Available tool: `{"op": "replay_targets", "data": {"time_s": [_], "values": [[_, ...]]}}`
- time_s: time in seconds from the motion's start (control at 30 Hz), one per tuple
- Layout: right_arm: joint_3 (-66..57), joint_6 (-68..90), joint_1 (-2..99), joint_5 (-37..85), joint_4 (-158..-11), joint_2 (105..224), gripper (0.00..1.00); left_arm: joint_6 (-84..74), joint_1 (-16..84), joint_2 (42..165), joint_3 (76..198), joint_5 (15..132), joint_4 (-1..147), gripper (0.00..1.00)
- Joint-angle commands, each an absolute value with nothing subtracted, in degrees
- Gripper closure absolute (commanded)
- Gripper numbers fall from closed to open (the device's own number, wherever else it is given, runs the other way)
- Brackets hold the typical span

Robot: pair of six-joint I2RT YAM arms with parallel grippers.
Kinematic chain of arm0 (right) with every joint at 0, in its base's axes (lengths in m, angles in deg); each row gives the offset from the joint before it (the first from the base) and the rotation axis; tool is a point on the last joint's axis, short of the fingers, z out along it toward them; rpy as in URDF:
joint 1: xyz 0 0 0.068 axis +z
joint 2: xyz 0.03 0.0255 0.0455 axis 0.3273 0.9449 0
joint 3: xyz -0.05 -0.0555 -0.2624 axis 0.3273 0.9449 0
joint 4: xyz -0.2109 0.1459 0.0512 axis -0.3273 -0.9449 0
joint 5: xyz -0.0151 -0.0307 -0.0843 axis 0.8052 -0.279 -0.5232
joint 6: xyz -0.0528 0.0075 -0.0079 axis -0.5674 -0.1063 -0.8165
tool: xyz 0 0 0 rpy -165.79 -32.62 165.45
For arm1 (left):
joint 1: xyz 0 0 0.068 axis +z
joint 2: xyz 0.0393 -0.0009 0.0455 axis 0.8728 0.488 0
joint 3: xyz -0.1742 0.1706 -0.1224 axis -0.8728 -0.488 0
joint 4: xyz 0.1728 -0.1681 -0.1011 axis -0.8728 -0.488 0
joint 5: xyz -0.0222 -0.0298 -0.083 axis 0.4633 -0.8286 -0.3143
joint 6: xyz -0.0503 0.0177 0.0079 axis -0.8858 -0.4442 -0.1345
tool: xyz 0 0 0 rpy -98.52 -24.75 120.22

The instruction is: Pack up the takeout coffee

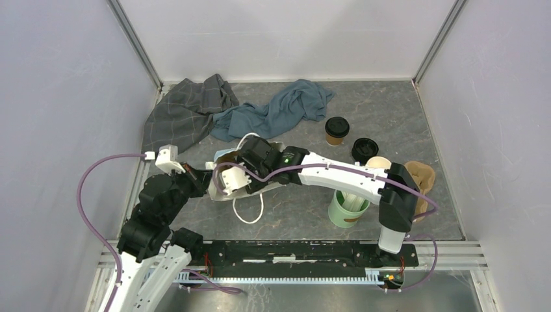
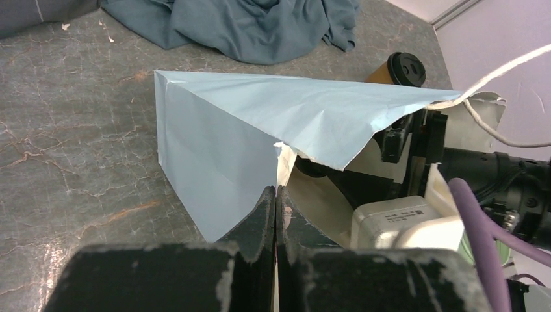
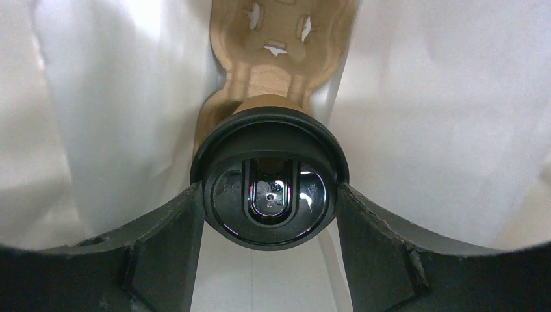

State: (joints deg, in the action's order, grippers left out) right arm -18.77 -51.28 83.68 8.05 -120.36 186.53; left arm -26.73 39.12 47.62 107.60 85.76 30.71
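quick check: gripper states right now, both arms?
Left gripper: closed, pinching the edge of the pale blue paper bag.
Right gripper: closed on a lidded coffee cup, inside the bag.

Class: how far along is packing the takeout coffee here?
Done: brown moulded-pulp cup carrier lies inside the pale blue paper bag. In hand: the left pincer pinches the bag's edge; the right pincer grips a black-lidded kraft cup inside. Left: two matching cups on the grey table.

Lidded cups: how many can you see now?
3. One cup stands near the blue cloth; a second lid sits beside it, its cup hidden; one cup is in the right gripper inside the bag. More may hide in the bag.
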Motion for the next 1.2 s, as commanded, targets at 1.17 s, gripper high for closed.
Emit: {"op": "replay_targets", "data": {"time_s": [1.17], "values": [[-21.8, -44.8, 85.1, 4.8, -117.2, 185.5, 1.0, -26.1, 39.0, 48.9, 107.9, 87.3, 31.9, 0.98]]}}
